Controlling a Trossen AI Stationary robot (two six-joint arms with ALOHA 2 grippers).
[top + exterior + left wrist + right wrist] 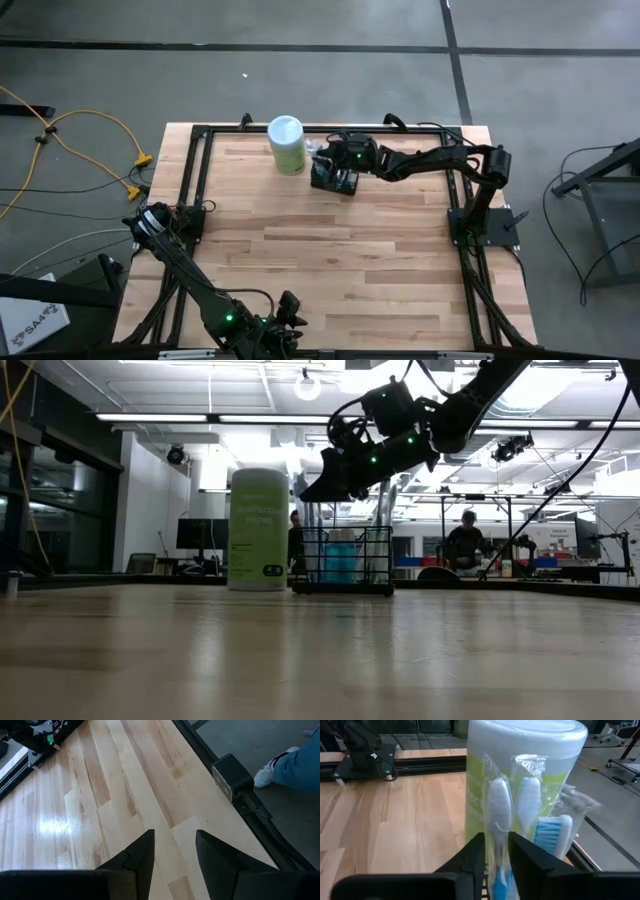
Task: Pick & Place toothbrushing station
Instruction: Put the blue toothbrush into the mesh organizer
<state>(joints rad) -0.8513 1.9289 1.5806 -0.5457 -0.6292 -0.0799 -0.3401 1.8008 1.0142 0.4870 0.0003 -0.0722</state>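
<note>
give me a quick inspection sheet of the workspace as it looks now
surface: wooden table, bare across the middle
job's things: black mesh caddy at the far edge, wrapped toothbrushes standing in it
clutter: pale green canister beside the caddy
grippers: right gripper over the caddy, fingers either side of a wrapped toothbrush; left gripper open at the near edge, holding nothing
cables: yellow cable on the floor left of the table
surroundings: people in the room behind; a shoe beside the table
</note>
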